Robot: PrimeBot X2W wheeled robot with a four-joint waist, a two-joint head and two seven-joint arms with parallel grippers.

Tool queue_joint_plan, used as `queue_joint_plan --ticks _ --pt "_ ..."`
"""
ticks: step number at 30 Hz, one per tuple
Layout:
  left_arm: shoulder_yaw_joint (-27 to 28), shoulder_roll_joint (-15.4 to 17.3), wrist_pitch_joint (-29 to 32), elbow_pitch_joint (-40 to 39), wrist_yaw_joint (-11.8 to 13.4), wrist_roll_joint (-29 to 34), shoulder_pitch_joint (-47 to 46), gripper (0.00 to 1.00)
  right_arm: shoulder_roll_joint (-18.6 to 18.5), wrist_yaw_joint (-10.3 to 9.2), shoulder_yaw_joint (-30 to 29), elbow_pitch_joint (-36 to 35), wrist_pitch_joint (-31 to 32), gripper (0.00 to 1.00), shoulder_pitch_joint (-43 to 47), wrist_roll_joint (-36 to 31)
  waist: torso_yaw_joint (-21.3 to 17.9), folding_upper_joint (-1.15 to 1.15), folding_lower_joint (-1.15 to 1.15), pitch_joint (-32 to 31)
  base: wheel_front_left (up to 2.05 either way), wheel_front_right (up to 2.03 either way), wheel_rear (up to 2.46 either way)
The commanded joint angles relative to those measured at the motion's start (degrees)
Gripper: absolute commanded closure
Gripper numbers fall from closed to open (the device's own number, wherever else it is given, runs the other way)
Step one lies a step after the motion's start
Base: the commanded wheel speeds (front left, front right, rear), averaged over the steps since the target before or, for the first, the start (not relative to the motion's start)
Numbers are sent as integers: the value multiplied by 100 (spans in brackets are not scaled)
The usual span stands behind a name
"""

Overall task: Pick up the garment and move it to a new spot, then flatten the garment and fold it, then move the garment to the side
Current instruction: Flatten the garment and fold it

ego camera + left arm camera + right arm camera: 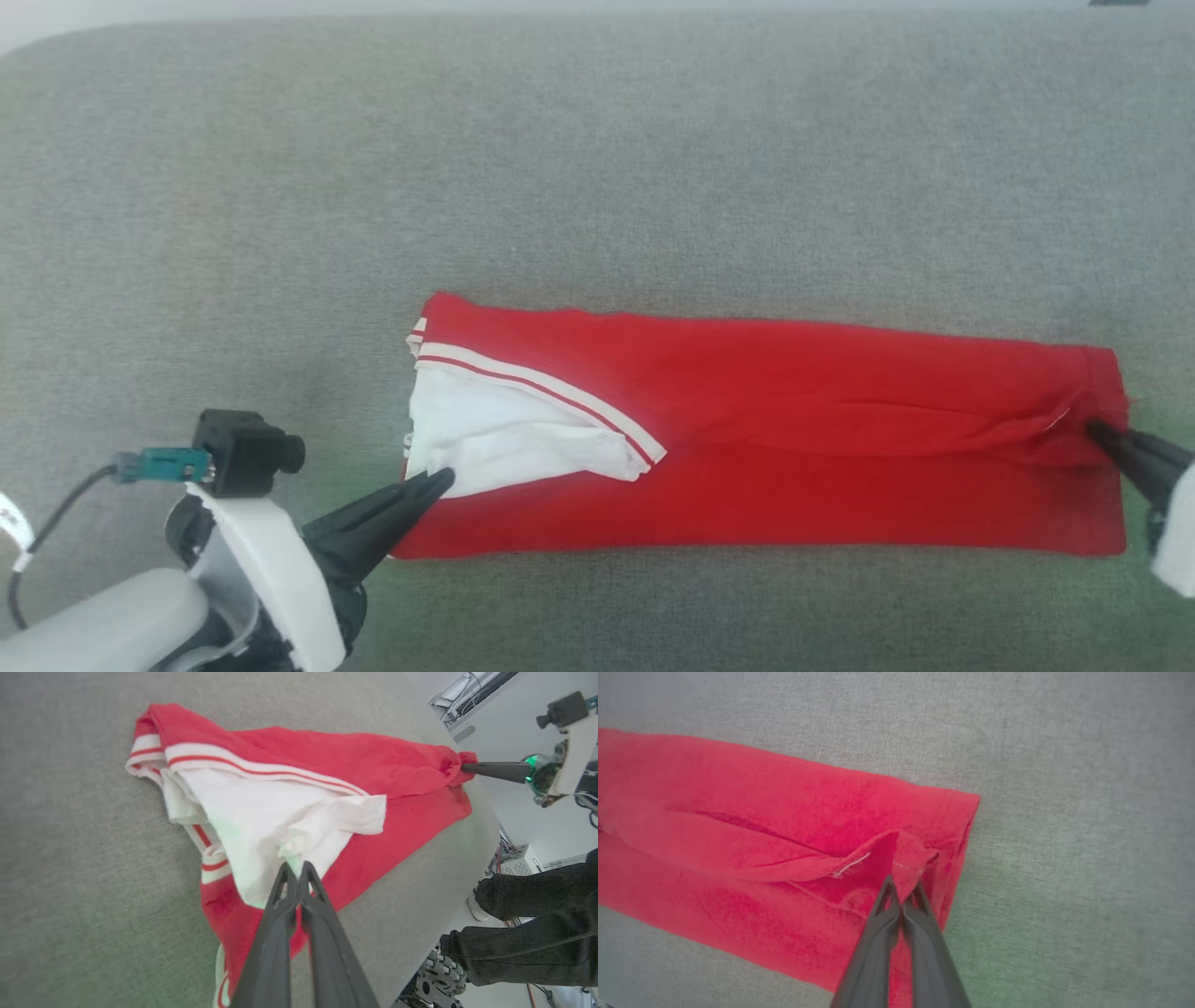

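The garment (794,439) lies folded into a long red strip across the grey table, with a white sleeve and striped trim at its left end. My left gripper (446,478) is shut on the white sleeve's edge; in the left wrist view its tips (296,867) pinch the white cloth of the garment (327,765). At the right end my right gripper (1094,427) is shut on a bunched red hem fold. The right wrist view shows that gripper (903,887) pinching a lifted red flap of the garment (761,812). The right gripper (467,767) also appears far off in the left wrist view.
Grey fabric table (597,168) stretches wide behind and to the left of the garment. Its near edge (420,933) drops off beside the cloth. A person's dark-clothed legs (528,933) stand past that edge, next to a wheeled base (439,975).
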Motion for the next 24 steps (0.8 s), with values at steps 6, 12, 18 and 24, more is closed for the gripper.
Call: queue_joint_plan --ticks 6,12,18,24 --pt "-121 -590 -159 957 -8 156 10 100 374 0 154 307 -12 100 -299 -208 -133 0 0 233 0 0 0" --pt "-19 -868 -430 1532 -55 141 26 82 509 0 165 484 -212 5 -476 -148 -169 0 0 255 0 0 0" --pt "596 -1105 -644 1657 -59 299 501 0 449 0 -177 516 -81 0 -277 144 -64 0 0 80 0 0 0" --pt "2040 -1786 -643 1671 -61 984 1544 0 504 0 -640 846 258 0 -54 371 280 0 0 -156 0 0 0"
